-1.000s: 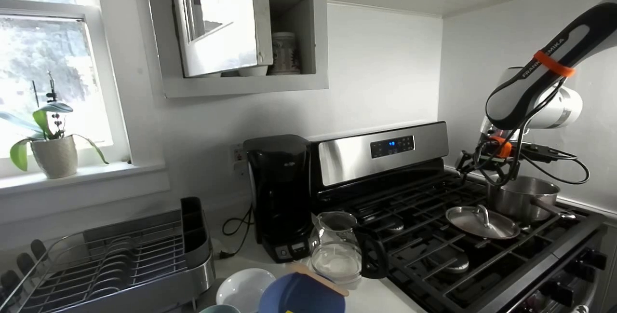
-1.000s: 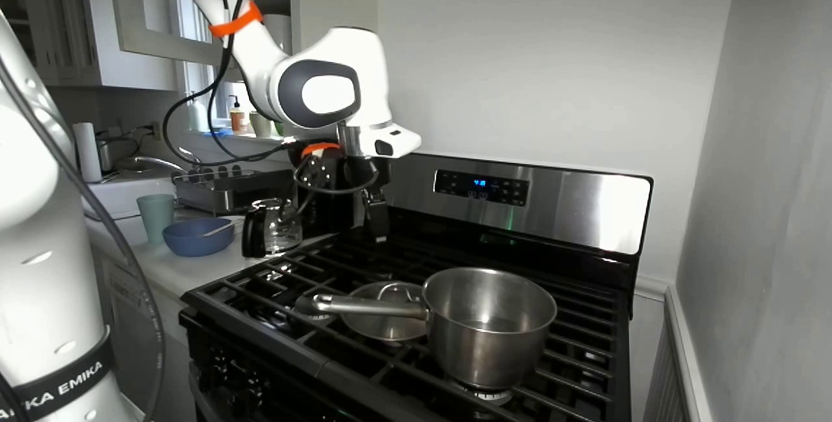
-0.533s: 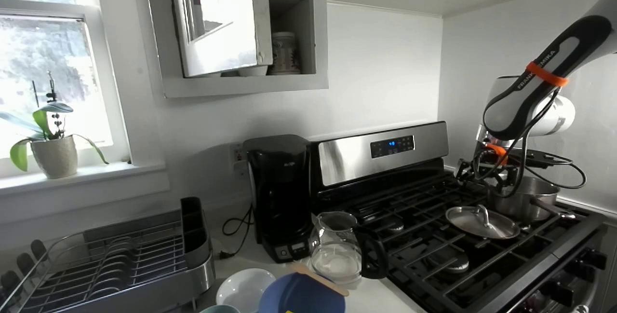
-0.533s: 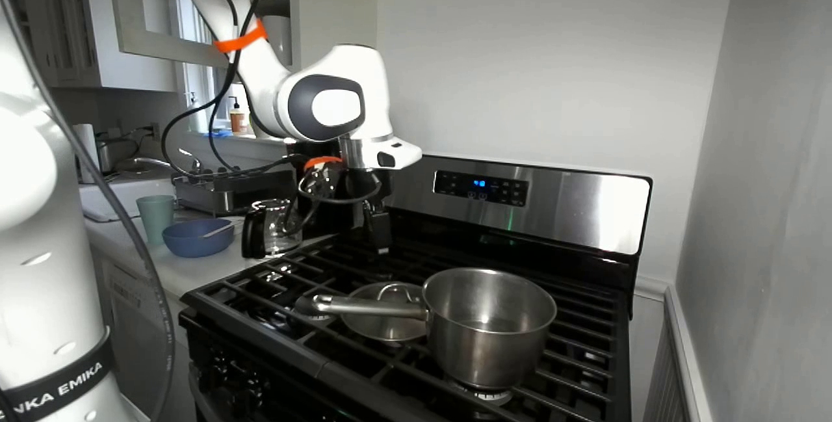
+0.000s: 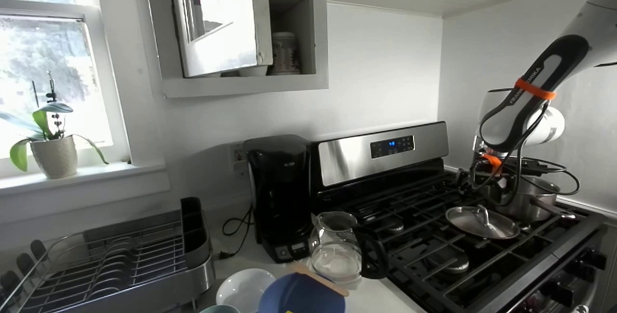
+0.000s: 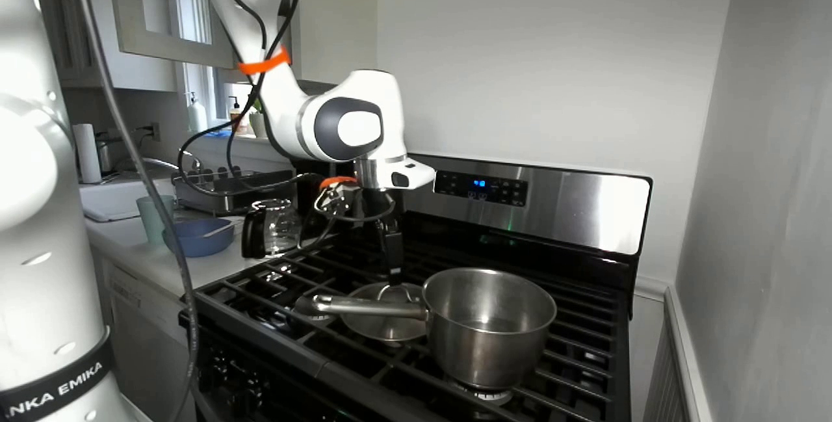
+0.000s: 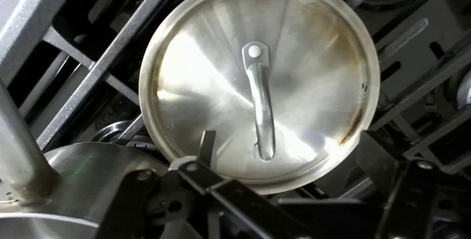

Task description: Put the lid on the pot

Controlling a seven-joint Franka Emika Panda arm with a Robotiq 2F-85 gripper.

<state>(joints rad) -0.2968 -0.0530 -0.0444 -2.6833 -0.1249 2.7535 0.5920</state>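
Wrist view: the round, silver-grey metal lid (image 7: pixel 287 84) lies upper centre, its arched metal handle (image 7: pixel 262 104) running nearly vertical lengthwise, lower end slightly right. At bottom, the black metal gripper (image 7: pixel 289 141) stands spread; contact is hard to judge.

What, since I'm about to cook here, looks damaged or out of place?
Two things stand out. In the wrist view, the lid has brown marks just inside its rim, perhaps scorching, odd against the silvery metal. In an exterior view, the upper cabinet door stands open, where you'd expect it shut.
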